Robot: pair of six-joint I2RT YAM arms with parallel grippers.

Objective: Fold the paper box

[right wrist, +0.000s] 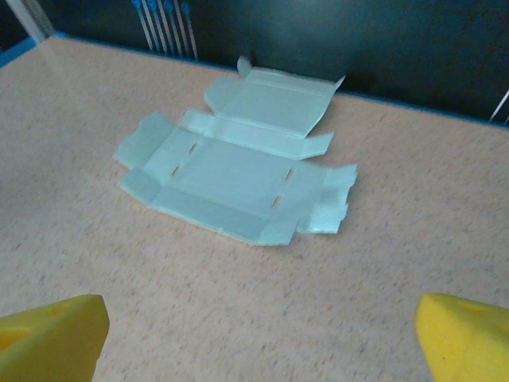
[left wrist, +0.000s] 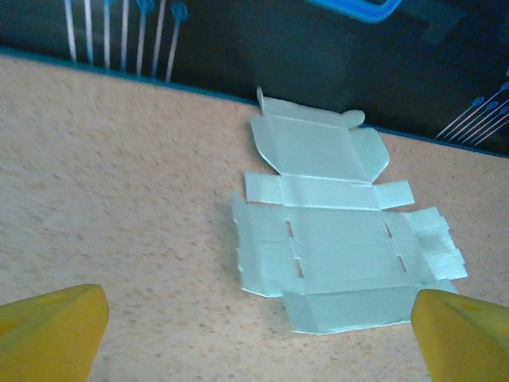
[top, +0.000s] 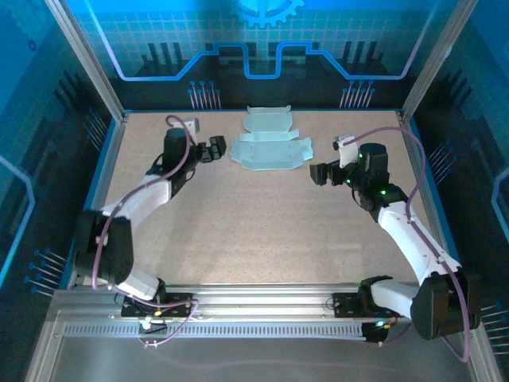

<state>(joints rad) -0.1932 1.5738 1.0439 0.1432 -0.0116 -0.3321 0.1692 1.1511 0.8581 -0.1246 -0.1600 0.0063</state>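
both left gripper (top: 216, 151) and right gripper (top: 319, 173) sit spread wide, flanking the flat paper box (top: 270, 148).

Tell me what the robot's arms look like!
Two white arms with black joints. A purple cable loops along the left arm and the right arm, which has green lights. The left tool and right tool are black with yellow fingertips.

Prob. robot lab cell: alu frame (top: 262, 298), blue circuit-print walls (top: 159, 32), speckled tabletop (top: 262, 231).
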